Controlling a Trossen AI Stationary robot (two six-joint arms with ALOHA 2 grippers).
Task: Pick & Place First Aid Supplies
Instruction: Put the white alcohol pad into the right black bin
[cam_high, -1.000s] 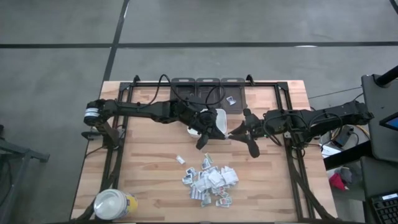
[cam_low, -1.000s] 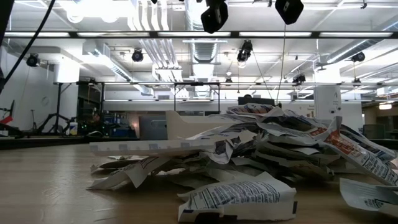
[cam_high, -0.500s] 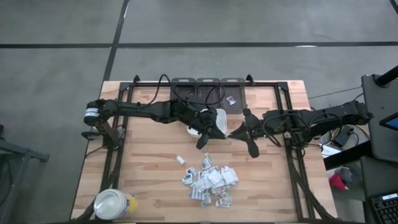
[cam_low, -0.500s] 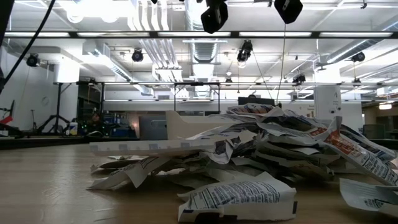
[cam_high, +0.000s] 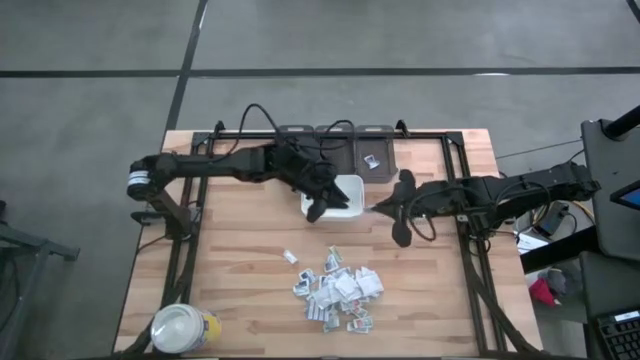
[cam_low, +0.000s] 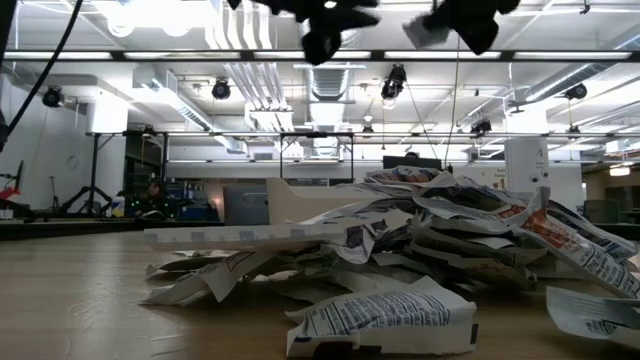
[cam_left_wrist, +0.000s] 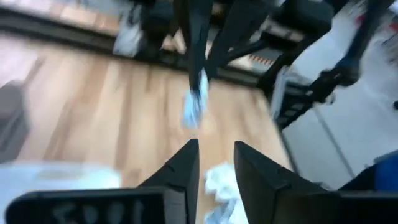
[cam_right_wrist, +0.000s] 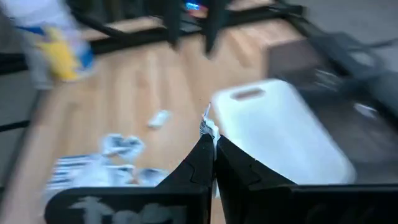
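Bare grey concrete floor, crossed by dark seams, surrounds the pale wooden table. Overhead, bright strip lights and silver ducts run across the open ceiling of a wide workshop.

The surface is pale matt wood with visible grain; the packets are crinkled printed paper; the tray looks smooth white plastic.

Overhead down; table-level across; wrists forward; shared packet pile
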